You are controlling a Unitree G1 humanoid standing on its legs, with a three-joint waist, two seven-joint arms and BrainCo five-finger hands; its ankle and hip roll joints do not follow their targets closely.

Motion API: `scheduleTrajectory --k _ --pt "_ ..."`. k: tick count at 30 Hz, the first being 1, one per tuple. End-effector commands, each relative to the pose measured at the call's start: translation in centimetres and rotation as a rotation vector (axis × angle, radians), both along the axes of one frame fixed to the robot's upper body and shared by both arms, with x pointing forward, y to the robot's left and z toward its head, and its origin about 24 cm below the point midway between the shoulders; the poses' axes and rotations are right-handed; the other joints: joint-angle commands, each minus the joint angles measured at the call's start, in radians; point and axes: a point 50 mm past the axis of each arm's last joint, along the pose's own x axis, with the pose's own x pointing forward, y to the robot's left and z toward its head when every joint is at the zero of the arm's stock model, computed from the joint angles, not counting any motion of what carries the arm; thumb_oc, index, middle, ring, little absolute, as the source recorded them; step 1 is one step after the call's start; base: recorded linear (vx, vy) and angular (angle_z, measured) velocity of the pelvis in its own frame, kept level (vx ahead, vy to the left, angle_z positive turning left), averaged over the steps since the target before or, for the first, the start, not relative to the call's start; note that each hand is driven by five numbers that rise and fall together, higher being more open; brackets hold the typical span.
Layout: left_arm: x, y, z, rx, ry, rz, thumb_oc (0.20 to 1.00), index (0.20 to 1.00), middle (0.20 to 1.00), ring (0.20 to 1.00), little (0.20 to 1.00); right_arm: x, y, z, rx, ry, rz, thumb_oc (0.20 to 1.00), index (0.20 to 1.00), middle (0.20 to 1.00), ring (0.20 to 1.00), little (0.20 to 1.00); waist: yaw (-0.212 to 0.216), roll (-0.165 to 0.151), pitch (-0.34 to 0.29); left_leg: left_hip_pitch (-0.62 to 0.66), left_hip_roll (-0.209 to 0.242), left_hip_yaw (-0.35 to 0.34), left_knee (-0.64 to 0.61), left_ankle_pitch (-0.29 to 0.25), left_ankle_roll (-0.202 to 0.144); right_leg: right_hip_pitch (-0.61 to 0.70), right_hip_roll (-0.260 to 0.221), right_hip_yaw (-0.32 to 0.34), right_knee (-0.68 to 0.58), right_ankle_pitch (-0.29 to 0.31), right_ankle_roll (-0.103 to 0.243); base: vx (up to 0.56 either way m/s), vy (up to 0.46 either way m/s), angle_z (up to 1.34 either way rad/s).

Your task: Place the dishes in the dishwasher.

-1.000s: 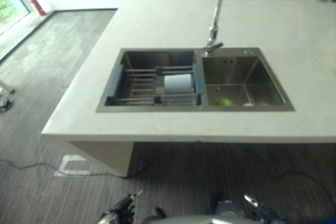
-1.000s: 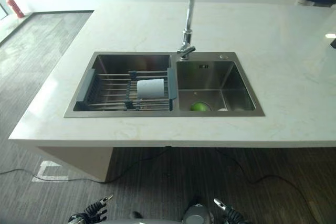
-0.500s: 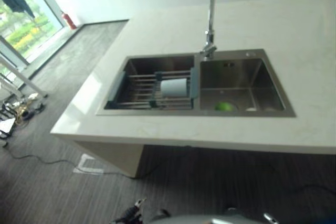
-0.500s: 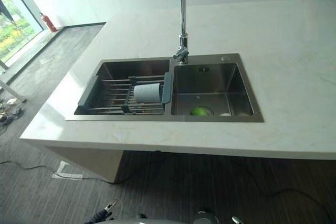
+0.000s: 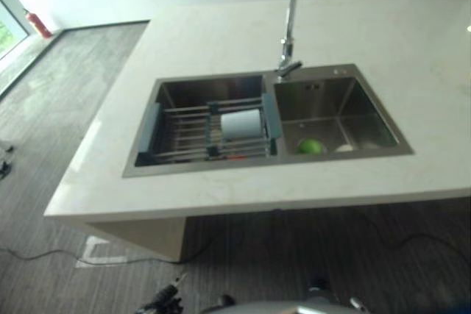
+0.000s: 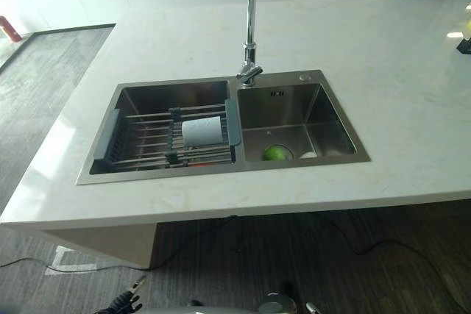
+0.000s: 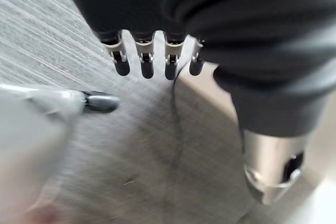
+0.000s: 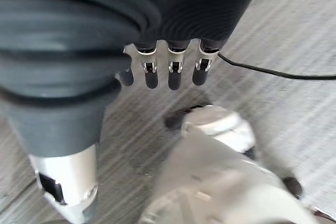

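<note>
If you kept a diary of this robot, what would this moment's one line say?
hands: left hand and right hand open, low, empty | cup: on rack in sink | green thing: other basin

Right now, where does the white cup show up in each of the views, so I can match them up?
Left eye view: the cup lies on its side on the rack in the sink's left basin, at the rack's right end.
Right eye view: the same spot, left of the picture's centre.
Left wrist view: not in it.
Right wrist view: not in it.
Shared landmark: the tap behind the divider between the basins.
</note>
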Motion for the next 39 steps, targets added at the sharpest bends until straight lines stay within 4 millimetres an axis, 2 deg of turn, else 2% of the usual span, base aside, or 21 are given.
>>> scheduleTrajectory --k 1,4,5,6,7,8,9,10,11,12,13,14,15,16,19,23,25,29,34,37,39 --pt "0.5 1.7 0.7 0.009 -0.038 0.176 1.0 1.0 1.0 1.0 1.0 1.6 -2.6 1.0 -0.08 -0.042 -0.033 1.0 1.0 1.0 1.0 1.0 0.008 0.061 0.038 -0.01 0.025 -0.002 0.064 -0.138 0.025 -0.013 0.039 -0.043 0.114 -0.178 -0.007 0.06 -0.005 0.01" --pt "0.7 3.5 1.5 0.036 -0.07 0.245 1.0 1.0 1.0 1.0 1.0 0.7 -3.6 1.3 -0.093 -0.03 -0.085 1.0 1.0 1.0 1.0 1.0 0.017 0.077 0.034 -0.014 0.033 -0.001 0.061 -0.131 0.018 -0.005 0.043 -0.05 0.104 -0.183 -0.011 0.05 -0.005 0.06" --pt "0.3 5.2 2.1 0.101 -0.05 0.255 1.0 1.0 1.0 1.0 1.0 0.1 -4.2 1.4 -0.099 -0.027 -0.117 1.0 1.0 1.0 1.0 1.0 0.023 0.088 0.032 -0.017 0.034 -0.006 0.063 -0.129 0.013 0.0 0.045 -0.052 0.1 -0.186 -0.014 0.05 0.002 0.15" --pt "0.1 5.8 2.4 0.139 -0.026 0.26 1.0 1.0 1.0 1.0 1.0 0.0 -4.4 1.5 -0.1 -0.027 -0.124 1.0 1.0 1.0 1.0 1.0 0.025 0.09 0.031 -0.018 0.035 -0.007 0.064 -0.128 0.013 0.001 0.046 -0.052 0.099 -0.187 -0.014 0.06 0.002 0.14" --pt "-0.5 10.6 5.3 0.547 0.063 0.316 1.0 1.0 1.0 1.0 1.0 -0.3 -4.9 1.7 -0.111 -0.034 -0.131 1.0 1.0 1.0 1.0 1.0 0.033 0.101 0.03 -0.024 0.035 -0.016 0.068 -0.126 0.009 0.006 0.048 -0.053 0.094 -0.192 -0.018 0.05 -0.029 0.18" --pt "-0.5 15.5 9.7 0.815 0.049 0.382 1.0 1.0 1.0 1.0 1.0 -0.1 -5.2 1.9 -0.121 -0.051 -0.14 1.0 1.0 1.0 1.0 1.0 0.042 0.108 0.028 -0.029 0.038 -0.014 0.072 -0.12 0.004 0.01 0.051 -0.055 0.083 -0.189 -0.02 0.05 -0.028 0.07" --pt "-0.6 15.5 9.7 0.815 0.05 0.383 1.0 1.0 1.0 1.0 1.0 -0.1 -5.1 1.9 -0.121 -0.05 -0.139 1.0 1.0 1.0 1.0 1.0 0.041 0.107 0.028 -0.029 0.037 -0.014 0.072 -0.12 0.004 0.01 0.051 -0.055 0.083 -0.189 -0.02 0.02 -0.068 0.07" --pt "0.4 18.5 14.1 1.063 -0.006 0.378 1.0 1.0 1.0 1.0 1.0 -0.2 -5.0 1.9 -0.122 -0.059 -0.14 1.0 1.0 1.0 1.0 1.0 0.05 0.109 0.027 -0.034 0.04 -0.018 0.074 -0.117 0.002 0.015 0.054 -0.06 0.073 -0.187 -0.02 0.01 -0.065 0.07" --pt "0.9 19.6 16.1 1.171 -0.035 0.374 1.0 1.0 1.0 1.0 1.0 -0.3 -4.9 1.9 -0.123 -0.061 -0.135 1.0 1.0 1.0 1.0 1.0 0.053 0.11 0.026 -0.036 0.041 -0.019 0.075 -0.117 0.002 0.017 0.055 -0.062 0.07 -0.187 -0.021 -0.02 -0.109 0.11" --pt "1.9 21.5 20.5 1.332 -0.113 0.386 1.0 1.0 1.0 1.0 1.0 -0.4 -4.7 1.8 -0.128 -0.06 -0.118 1.0 1.0 1.0 1.0 1.0 0.059 0.111 0.023 -0.039 0.043 -0.018 0.075 -0.116 0.001 0.021 0.057 -0.069 0.062 -0.185 -0.021 -0.03 -0.088 0.1" --pt "2.5 22.5 23.3 1.412 -0.162 0.387 1.0 1.0 1.0 1.0 1.0 -0.3 -4.5 1.8 -0.128 -0.059 -0.11 1.0 1.0 1.0 1.0 1.0 0.061 0.111 0.02 -0.04 0.045 -0.017 0.075 -0.114 -0.001 0.024 0.059 -0.073 0.058 -0.184 -0.021 -0.01 -0.171 0.16" --pt "5.5 23.7 33.8 1.653 -0.403 0.353 1.0 1.0 1.0 1.0 1.0 -0.1 -4.2 1.7 -0.115 -0.071 -0.109 1.0 1.0 1.0 1.0 1.0 0.065 0.114 0.008 -0.04 0.051 -0.016 0.068 -0.107 -0.01 0.034 0.068 -0.08 0.04 -0.179 -0.021 0.02 -0.146 0.24" --pt "6.1 23.5 35.4 1.688 -0.445 0.336 1.0 1.0 1.0 1.0 1.0 0.0 -4.1 1.7 -0.11 -0.076 -0.108 1.0 1.0 1.0 1.0 1.0 0.064 0.113 0.006 -0.039 0.051 -0.016 0.066 -0.106 -0.012 0.036 0.069 -0.079 0.037 -0.178 -0.021 0.05 -0.168 0.23" --pt "7.4 23.0 38.1 1.715 -0.535 0.29 1.0 1.0 1.0 1.0 1.0 0.3 -4.1 1.7 -0.1 -0.088 -0.103 1.0 1.0 1.0 1.0 1.0 0.061 0.113 0.0 -0.037 0.053 -0.016 0.063 -0.103 -0.015 0.038 0.073 -0.077 0.032 -0.176 -0.021 0.05 -0.094 0.11" --pt "11.2 20.8 42.3 1.693 -0.707 0.151 1.0 1.0 1.0 1.0 1.0 1.7 -3.8 1.8 -0.084 -0.112 -0.051 1.0 1.0 1.0 1.0 1.0 0.037 0.116 -0.008 -0.035 0.054 -0.013 0.057 -0.099 -0.021 0.03 0.076 -0.054 0.034 -0.176 -0.02 0.04 -0.078 -0.08" --pt "15.3 17.9 43.4 1.572 -0.884 -0.062 1.0 1.0 1.0 1.0 1.0 2.1 -3.8 1.9 -0.074 -0.104 -0.048 1.0 1.0 1.0 1.0 1.0 -0.003 0.125 -0.002 -0.024 0.053 0.011 0.047 -0.095 -0.026 0.022 0.075 -0.019 0.024 -0.167 -0.009 0.03 -0.025 -0.29" --pt "18.5 15.6 41.9 1.37 -0.953 -0.198 1.0 1.0 1.0 1.0 1.0 1.7 -4.3 2.1 -0.069 -0.118 -0.029 1.0 1.0 1.0 1.0 1.0 -0.034 0.132 0.009 -0.019 0.053 0.027 0.044 -0.09 -0.03 0.012 0.071 0.011 0.02 -0.156 -0.001 0.06 0.001 -0.27" --pt "22.1 12.1 40.4 1.291 -1.005 -0.391 1.0 1.0 1.0 1.0 1.0 1.9 -5.0 2.6 -0.084 -0.166 -0.002 1.0 1.0 1.0 1.0 1.0 -0.095 0.144 0.034 -0.022 0.048 0.066 0.042 -0.084 -0.031 -0.022 0.063 0.071 0.016 -0.134 0.018 0.03 0.019 -0.4" --pt "25.5 7.5 39.8 1.28 -1.018 -0.6 1.0 1.0 1.0 1.0 1.0 2.7 -6.3 3.6 -0.124 -0.191 0.069 1.0 1.0 1.0 1.0 1.0 -0.152 0.159 0.075 -0.04 0.04 0.109 0.038 -0.068 -0.038 -0.068 0.054 0.128 -0.004 -0.099 0.032 0.01 0.058 -0.42" --pt "26.8 6.1 39.0 1.302 -0.936 -0.701 1.0 1.0 1.0 1.0 1.0 3.3 -6.9 4.1 -0.136 -0.211 0.104 1.0 1.0 1.0 1.0 1.0 -0.179 0.167 0.106 -0.051 0.03 0.119 0.039 -0.065 -0.039 -0.087 0.05 0.156 -0.014 -0.086 0.037 0.01 0.042 -0.3" --pt "27.4 5.9 38.5 1.326 -0.861 -0.748 1.0 1.0 1.0 1.0 1.0 3.8 -7.1 4.4 -0.143 -0.227 0.125 1.0 1.0 1.0 1.0 1.0 -0.196 0.171 0.124 -0.061 0.024 0.124 0.042 -0.063 -0.038 -0.102 0.049 0.172 -0.015 -0.08 0.039 -0.01 0.029 -0.22"
